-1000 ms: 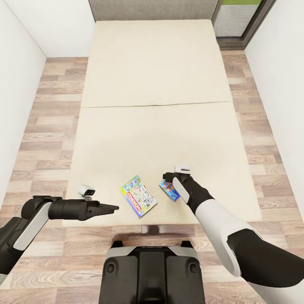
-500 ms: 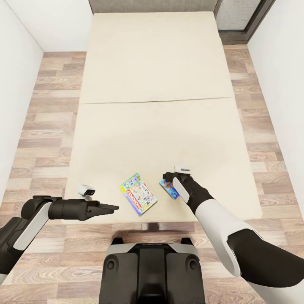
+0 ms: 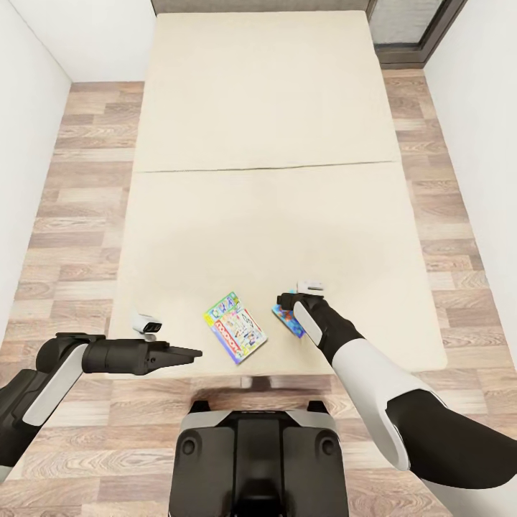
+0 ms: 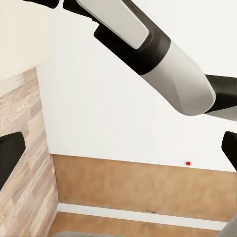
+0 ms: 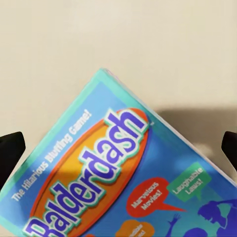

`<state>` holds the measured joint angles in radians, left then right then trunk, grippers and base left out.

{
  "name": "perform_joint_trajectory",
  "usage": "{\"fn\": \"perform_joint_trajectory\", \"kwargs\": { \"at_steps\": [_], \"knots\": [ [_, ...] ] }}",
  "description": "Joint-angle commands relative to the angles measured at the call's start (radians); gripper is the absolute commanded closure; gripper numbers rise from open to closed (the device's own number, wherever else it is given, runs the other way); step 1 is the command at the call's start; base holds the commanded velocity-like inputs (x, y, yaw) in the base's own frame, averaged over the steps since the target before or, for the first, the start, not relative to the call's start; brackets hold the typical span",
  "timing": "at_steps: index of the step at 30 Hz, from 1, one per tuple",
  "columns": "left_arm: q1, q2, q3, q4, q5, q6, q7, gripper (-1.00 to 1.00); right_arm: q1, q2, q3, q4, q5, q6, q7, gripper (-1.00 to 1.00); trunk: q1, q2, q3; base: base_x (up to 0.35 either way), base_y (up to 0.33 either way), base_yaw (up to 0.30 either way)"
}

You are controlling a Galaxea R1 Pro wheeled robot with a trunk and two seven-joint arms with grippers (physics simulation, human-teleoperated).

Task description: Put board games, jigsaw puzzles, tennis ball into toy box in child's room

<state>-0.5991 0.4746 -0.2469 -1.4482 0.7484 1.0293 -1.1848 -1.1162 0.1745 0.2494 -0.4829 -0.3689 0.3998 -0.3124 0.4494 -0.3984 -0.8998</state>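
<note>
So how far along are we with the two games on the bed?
Nothing looks packed yet. Both board games lie on the bed: the multicoloured one is untouched, and the right gripper hovers open right over the blue Balderdash box, not gripping it. The left gripper is idle. Lifting and boxing both remain.

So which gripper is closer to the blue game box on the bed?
Right. The right gripper hangs just above the blue game box, while the left gripper sits off to its side, past the multicoloured game box.
</note>
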Motion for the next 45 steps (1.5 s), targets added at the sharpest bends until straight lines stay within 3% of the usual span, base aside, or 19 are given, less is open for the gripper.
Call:
{"fn": "perform_joint_trajectory", "kwargs": {
  "at_steps": [1, 20, 45],
  "knots": [
    [-0.001, 0.001, -0.002, 0.000, 0.003, 0.006, -0.001, -1.00, 0.000, 0.000, 0.004, -0.001, -0.007, 0.004, -0.008, -1.00, 0.001, -0.002, -0.001, 0.000, 0.000, 0.000],
    [-0.001, 0.001, -0.001, 0.000, 0.003, 0.006, -0.001, -1.00, 0.000, 0.000, 0.004, -0.002, -0.007, 0.004, -0.008, -1.00, 0.001, -0.002, -0.001, -0.005, 0.000, 0.000],
    [-0.001, 0.001, -0.001, 0.000, 0.003, 0.006, -0.001, -1.00, 0.000, 0.000, 0.004, -0.002, -0.007, 0.002, -0.008, -1.00, 0.001, -0.002, -0.001, -0.113, 0.000, 0.000]
  ]
}}
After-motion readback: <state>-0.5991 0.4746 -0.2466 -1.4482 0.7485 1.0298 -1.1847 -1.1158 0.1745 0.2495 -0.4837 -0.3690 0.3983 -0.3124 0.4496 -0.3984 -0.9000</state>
